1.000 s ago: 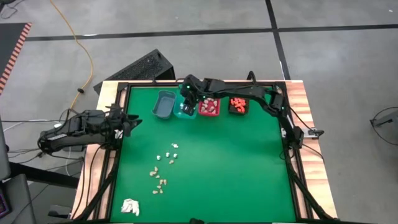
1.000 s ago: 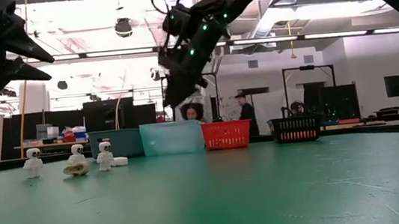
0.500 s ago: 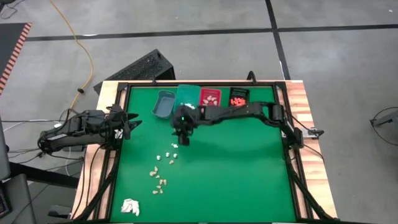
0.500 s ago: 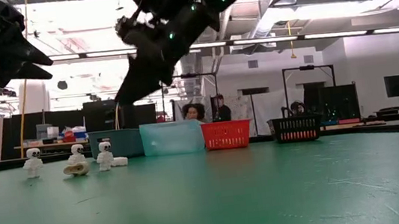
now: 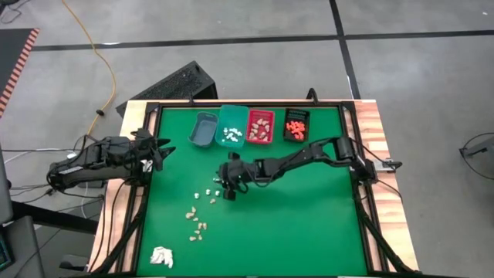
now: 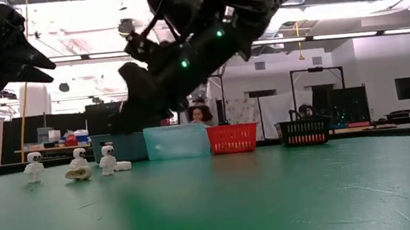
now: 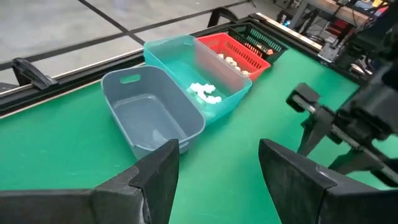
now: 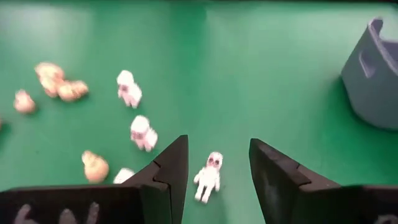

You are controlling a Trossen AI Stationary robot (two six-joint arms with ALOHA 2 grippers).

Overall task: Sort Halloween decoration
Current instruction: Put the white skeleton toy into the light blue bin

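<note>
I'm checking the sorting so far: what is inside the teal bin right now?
The teal bin holds a small cluster of white pieces lying on its floor toward one end; the rest of the floor that shows is bare. In the left wrist view its near wall hides part of the bottom.

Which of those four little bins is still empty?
The grey bin, at the left end of the row. The teal, red and black bins beside it all hold small pieces.

Right gripper (image 5: 227, 188) low over the mat, fingers apart; left gripper (image 5: 160, 149) parked at the table's left edge, fingers apart.
</note>
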